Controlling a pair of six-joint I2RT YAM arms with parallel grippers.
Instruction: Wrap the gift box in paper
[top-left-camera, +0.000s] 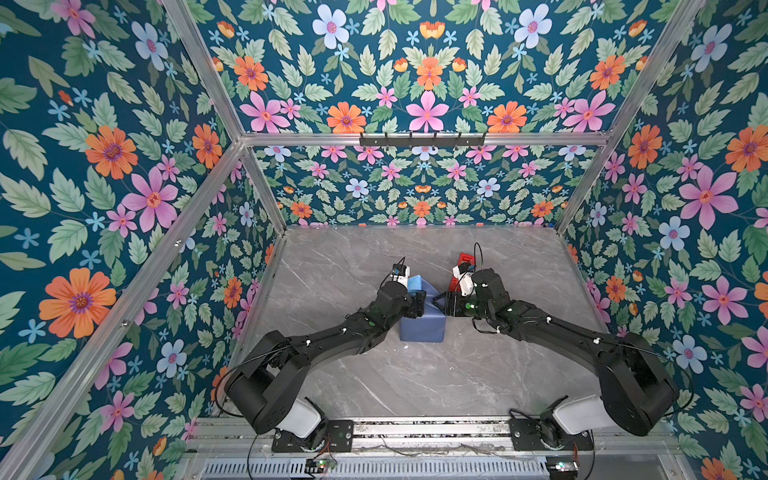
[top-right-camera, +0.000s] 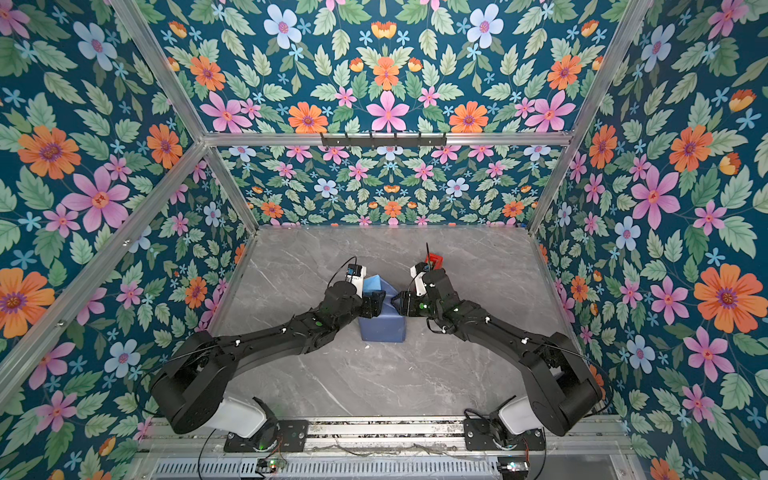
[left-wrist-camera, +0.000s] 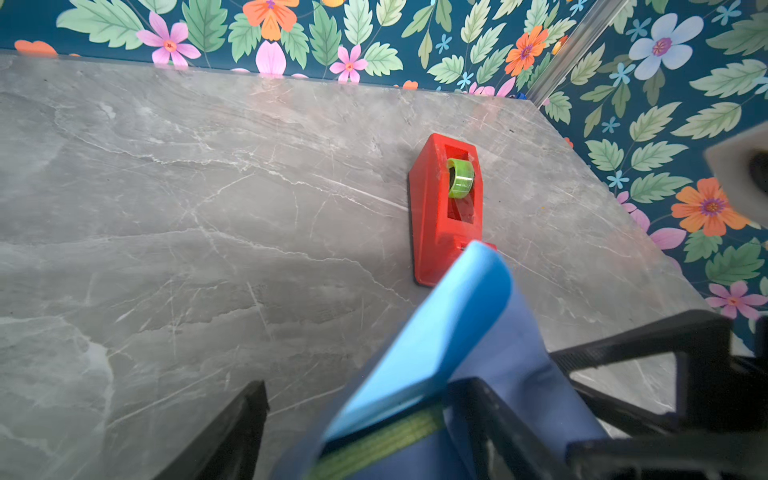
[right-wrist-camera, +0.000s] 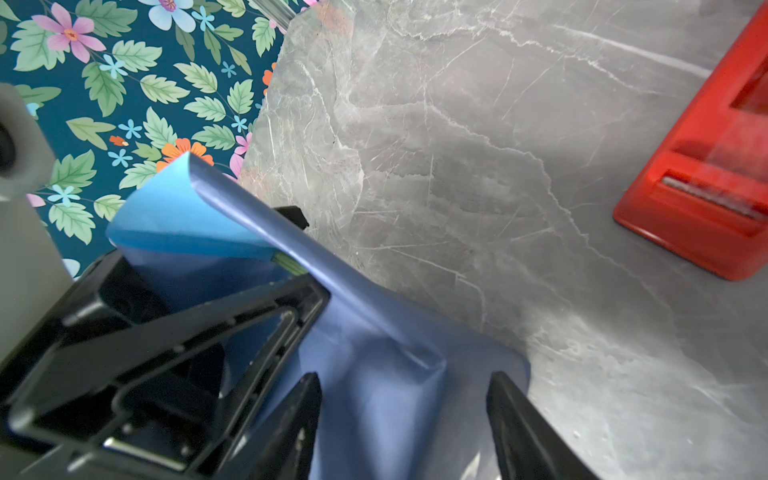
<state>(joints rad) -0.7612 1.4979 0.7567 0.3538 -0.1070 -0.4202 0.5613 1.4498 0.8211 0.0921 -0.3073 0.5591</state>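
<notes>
Paper (top-left-camera: 422, 328) covered your gift box (left-wrist-camera: 374, 446) on the tabletop (top-left-camera: 415, 386); your left pincer (left-wrist-camera: 359, 390) and right pincer (right-wrist-camera: 403, 380) both stood open at its raised flap (left-wrist-camera: 457, 299).

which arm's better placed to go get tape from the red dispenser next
Right. The tape dispenser sits just past the right gripper, on that arm's side, and its fingers stand open. The left gripper straddles the raised flap of the paper and could steady it.
</notes>
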